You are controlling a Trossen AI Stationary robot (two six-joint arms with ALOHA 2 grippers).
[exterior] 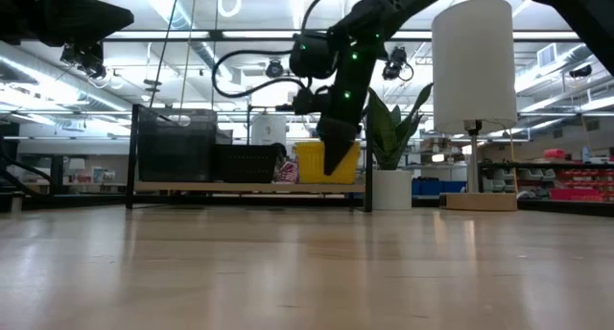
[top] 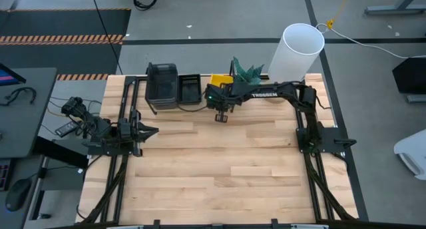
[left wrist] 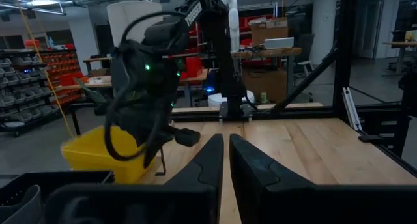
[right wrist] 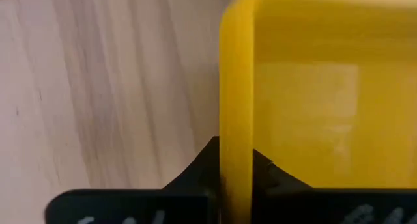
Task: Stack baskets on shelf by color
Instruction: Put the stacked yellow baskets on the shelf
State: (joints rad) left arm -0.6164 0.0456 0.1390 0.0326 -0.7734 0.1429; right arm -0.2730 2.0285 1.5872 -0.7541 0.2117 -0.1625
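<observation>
One yellow basket [top: 221, 78] [exterior: 317, 163] stands on the shelf [exterior: 192, 187] at the table's far edge. To its left on the shelf are a dark grey basket stack [top: 162, 81] [exterior: 177, 144] and a black slatted basket [top: 190, 89] [exterior: 247, 163]. My right gripper [top: 223, 114] [exterior: 335, 165] [right wrist: 236, 180] points down at the yellow basket and is shut on its wall. My left gripper [top: 152, 130] [left wrist: 225, 160] waits shut at the table's left side, holding nothing. My right gripper pinches the rim of one yellow basket wall [right wrist: 234, 120], with one finger [right wrist: 273, 175] inside the basket and the other finger [right wrist: 195, 175] outside it. It comes from above, pointing down. In the low view the basket's bottom sits level on the shelf plank.
A small potted plant [top: 247, 72] [exterior: 393, 129] stands just right of the yellow basket. A tall white cylinder on a stand [top: 297, 50] [exterior: 470, 61] is farther right. Bare wooden tabletop [top: 226, 162] stretches between the two arm bases.
</observation>
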